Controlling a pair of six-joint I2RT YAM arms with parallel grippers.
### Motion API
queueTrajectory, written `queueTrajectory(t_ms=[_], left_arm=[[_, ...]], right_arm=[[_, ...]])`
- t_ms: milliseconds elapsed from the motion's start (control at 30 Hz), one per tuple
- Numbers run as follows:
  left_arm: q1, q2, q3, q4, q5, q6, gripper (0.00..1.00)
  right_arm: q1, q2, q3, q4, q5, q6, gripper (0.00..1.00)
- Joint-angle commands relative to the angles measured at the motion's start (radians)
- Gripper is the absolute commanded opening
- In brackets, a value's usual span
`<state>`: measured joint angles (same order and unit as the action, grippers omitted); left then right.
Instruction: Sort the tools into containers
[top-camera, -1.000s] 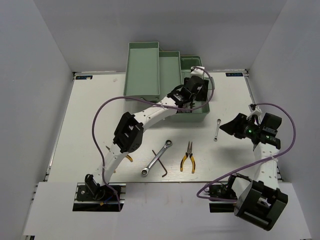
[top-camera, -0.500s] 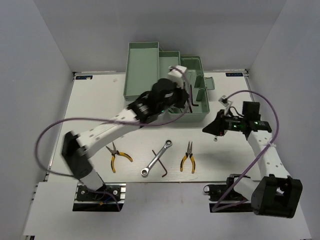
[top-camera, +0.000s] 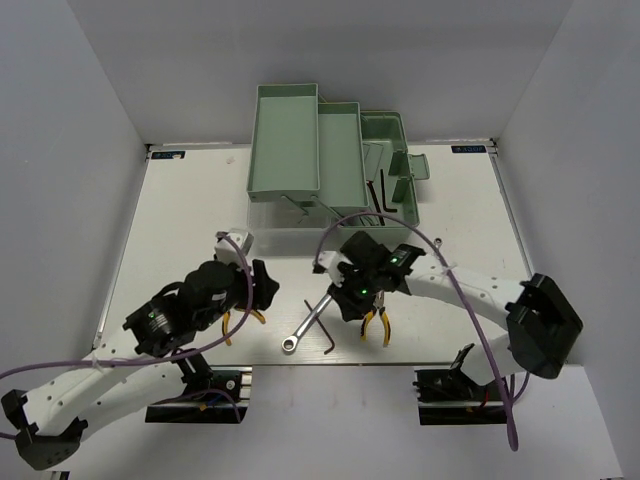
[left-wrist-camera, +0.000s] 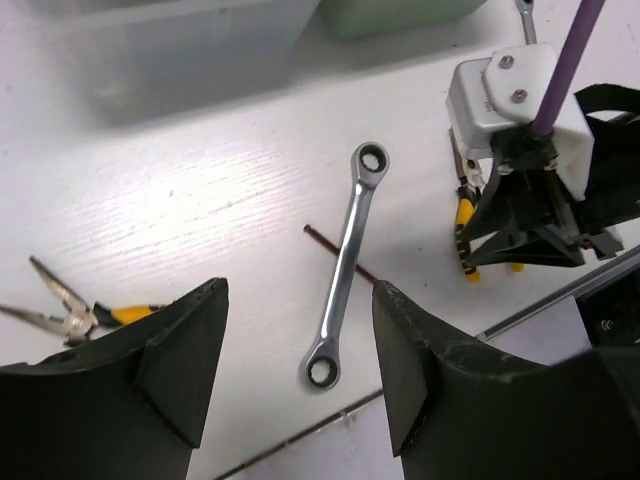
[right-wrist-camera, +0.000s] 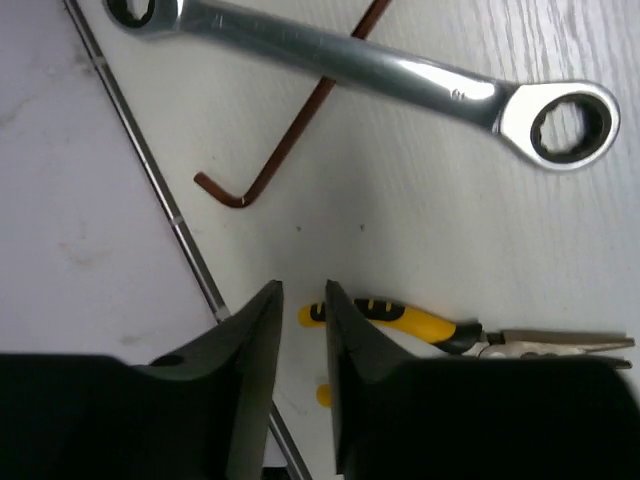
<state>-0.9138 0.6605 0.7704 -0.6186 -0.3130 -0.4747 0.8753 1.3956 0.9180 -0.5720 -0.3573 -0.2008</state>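
Observation:
The silver ratchet wrench (top-camera: 312, 320) lies at the front middle, across a dark hex key (top-camera: 327, 335). My left gripper (top-camera: 262, 287) is open and empty, well above the table at the wrench's left. In the left wrist view (left-wrist-camera: 300, 290) the wrench (left-wrist-camera: 345, 265) shows between its fingers. My right gripper (top-camera: 362, 302) hangs over one yellow-and-black pliers (top-camera: 378, 326). In the right wrist view (right-wrist-camera: 303, 290) its jaws stand a narrow gap apart, empty, beside the pliers' handle (right-wrist-camera: 420, 322). The other pliers (left-wrist-camera: 70, 318) lie left. The mint-green toolbox (top-camera: 285, 140) stands at the back, with a hex key (top-camera: 384, 195) inside.
The toolbox stands open. The table's front edge and metal rail (right-wrist-camera: 160, 190) run close to the wrench and pliers. White walls enclose the table on three sides.
My left arm has pulled back from the toolbox to the front left. My right arm has swung left from the right side to over the pliers.

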Motion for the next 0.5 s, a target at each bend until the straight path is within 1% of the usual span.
queueTrajectory(t_ms=[0, 33, 67, 167, 233, 267, 333, 467], left_arm=[[0.001, -0.093, -0.011, -0.121, -0.035, -0.087, 0.7], [0.001, -0.117, -0.011, -0.121, -0.035, -0.087, 0.7], [0.001, -0.127, -0.011, -0.138, -0.035, -0.096, 0.7], [0.001, -0.147, -0.011, -0.168, -0.035, -0.105, 0.7], [0.001, -0.157, -0.011, -0.181, -0.026, -0.105, 0.7], [0.001, -0.157, -0.011, -0.194, -0.026, -0.116, 0.7], [0.001, -0.186, -0.011, -0.208, -0.026, -0.116, 0.7], [0.001, -0.223, -0.011, -0.245, -0.037, -0.125, 0.71]], right_arm=[[0.086, 0.057, 0.11, 0.047, 0.21, 0.13, 0.32], [0.115, 0.077, 0.126, 0.049, 0.245, 0.144, 0.32], [0.135, 0.121, 0.136, 0.05, 0.253, 0.152, 0.32], [0.177, 0.184, 0.134, 0.081, 0.258, 0.191, 0.32], [0.207, 0.213, 0.134, 0.113, 0.287, 0.193, 0.34], [0.214, 0.23, 0.131, 0.122, 0.294, 0.224, 0.37], [0.229, 0.258, 0.136, 0.135, 0.331, 0.233, 0.41], [0.24, 0.307, 0.163, 0.12, 0.333, 0.277, 0.41]])
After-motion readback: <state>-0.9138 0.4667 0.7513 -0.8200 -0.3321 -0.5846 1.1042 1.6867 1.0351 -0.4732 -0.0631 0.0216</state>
